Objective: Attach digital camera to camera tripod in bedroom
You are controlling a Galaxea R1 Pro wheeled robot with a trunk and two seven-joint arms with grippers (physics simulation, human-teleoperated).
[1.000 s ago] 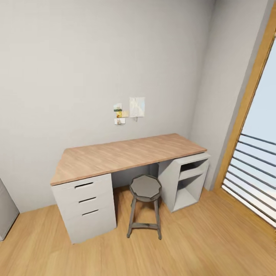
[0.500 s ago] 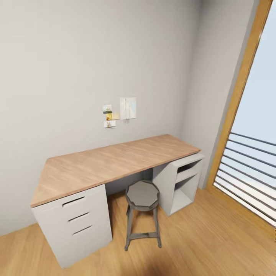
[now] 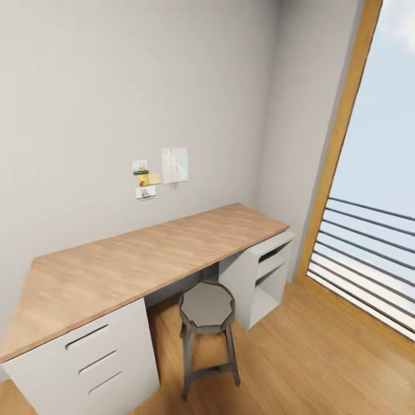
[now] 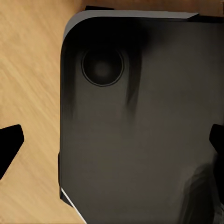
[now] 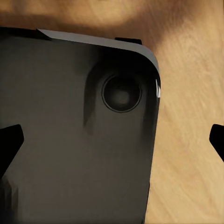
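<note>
I am in the bedroom, facing a wood-topped desk against a grey-white wall. The digital camera and the camera tripod are out of view. In the left wrist view my left gripper is open, its black fingertips far apart over a black rounded panel and light wood floor. My right gripper is open in the same way, with its fingertips spread above a similar black panel. Neither holds anything.
A grey round stool stands in front of the desk. White drawers carry the desk's left end and an open white shelf unit its right end. A wood-framed window with railing is at the right. Paper notes hang on the wall.
The whole head view has shifted: desk, stool and wall notes slid left and lower and more window shows, so the camera turned right and came closer. Nothing in the room moved.
</note>
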